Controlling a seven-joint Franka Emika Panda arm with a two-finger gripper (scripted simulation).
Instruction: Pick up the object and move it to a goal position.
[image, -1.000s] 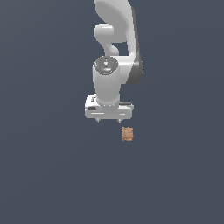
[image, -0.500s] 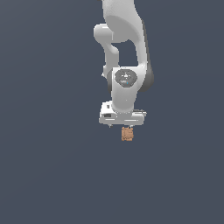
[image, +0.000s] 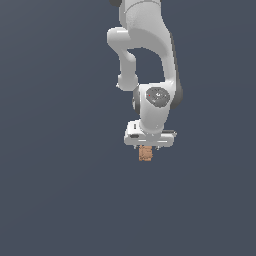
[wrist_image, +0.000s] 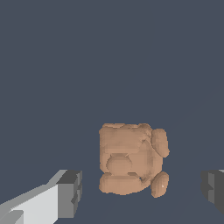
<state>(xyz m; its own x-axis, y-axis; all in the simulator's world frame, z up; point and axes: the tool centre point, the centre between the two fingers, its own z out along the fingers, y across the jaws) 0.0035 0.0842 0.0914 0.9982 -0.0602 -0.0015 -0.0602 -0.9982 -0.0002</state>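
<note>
Pincer (image: 148, 148): hung straight down from the white arm, directly over the object in the exterior view, so that the block's upper part was hidden behind the pincer's body.
Pincer opening: spread wide; in the wrist view the two dark fingertips (wrist_image: 70, 192) stood well apart with clear gaps on both sides of the block, touching nothing and holding nothing.
Object (image: 145, 154): a small orange-brown block with a lumpy, mottled surface, much narrower than the pincer, lying on the plain dark grey surface (image: 60, 200) between the lines of the two fingers.
Object in the wrist view (wrist_image: 129, 162): roughly square with rounded bumps along one side, its face turned toward the camera, nearer one finger than the other.
Arm (image: 150, 55): white, bent downward from the far top of the scene, wrist pointing at the surface.
</note>
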